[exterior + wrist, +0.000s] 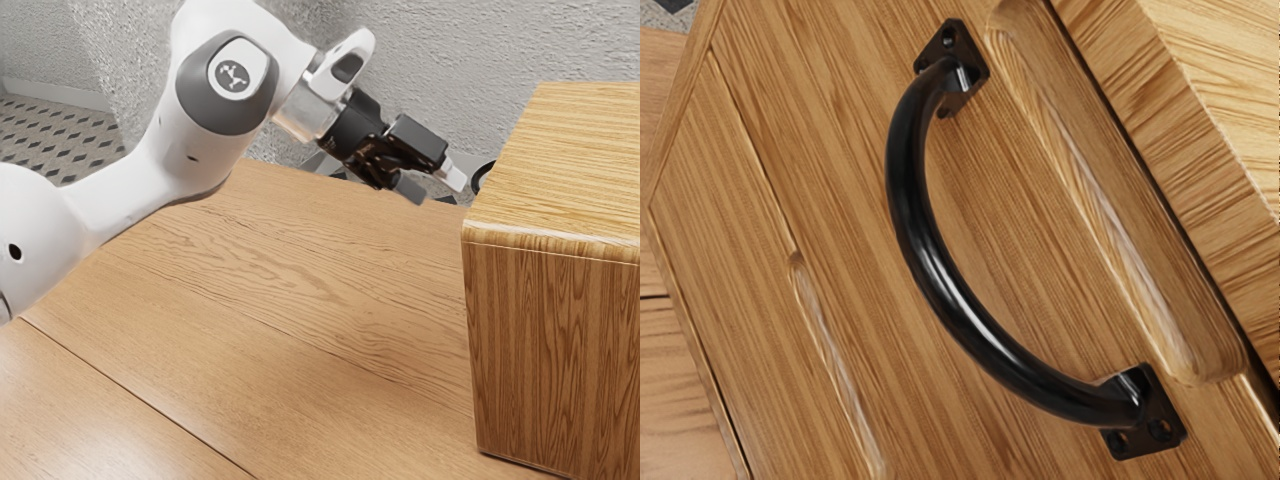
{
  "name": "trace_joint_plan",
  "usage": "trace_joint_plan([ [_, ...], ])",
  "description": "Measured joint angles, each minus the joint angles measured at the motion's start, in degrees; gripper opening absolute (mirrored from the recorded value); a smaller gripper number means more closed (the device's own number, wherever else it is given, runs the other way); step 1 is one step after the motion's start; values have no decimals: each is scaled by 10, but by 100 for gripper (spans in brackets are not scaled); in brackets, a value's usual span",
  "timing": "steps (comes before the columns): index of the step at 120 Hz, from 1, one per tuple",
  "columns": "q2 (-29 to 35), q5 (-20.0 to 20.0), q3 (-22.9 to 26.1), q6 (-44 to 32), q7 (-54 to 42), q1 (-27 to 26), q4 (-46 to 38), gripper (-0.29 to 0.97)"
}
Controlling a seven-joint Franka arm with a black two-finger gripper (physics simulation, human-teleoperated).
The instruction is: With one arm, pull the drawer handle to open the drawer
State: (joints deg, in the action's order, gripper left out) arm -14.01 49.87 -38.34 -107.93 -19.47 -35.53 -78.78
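A light wooden cabinet (560,250) stands on the table at the exterior view's right. In the wrist view its drawer front (770,300) is close ahead of my hand, with a black curved handle (930,270) bolted on by two square plates. In the exterior view a small dark piece of the handle (484,174) shows at the cabinet's far upper corner. My gripper (437,186) hangs in the air just left of that corner, a short way from the handle. Its grey-tipped fingers (412,190) stand apart with nothing between them.
The wooden tabletop (300,300) stretches from the arm to the cabinet. A grey textured wall (470,50) runs behind, and a patterned floor (50,140) shows at the far left.
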Motion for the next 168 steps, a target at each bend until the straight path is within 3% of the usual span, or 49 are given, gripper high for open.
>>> trace_joint_plan([
  [49, -6, 3, -7, -1, -4, 16, 11, 68],
  [105, -70, 45, 10, -1, -6, 44, 69, 68],
  [168, -90, 61, 12, -2, -7, 52, 74, 67],
])
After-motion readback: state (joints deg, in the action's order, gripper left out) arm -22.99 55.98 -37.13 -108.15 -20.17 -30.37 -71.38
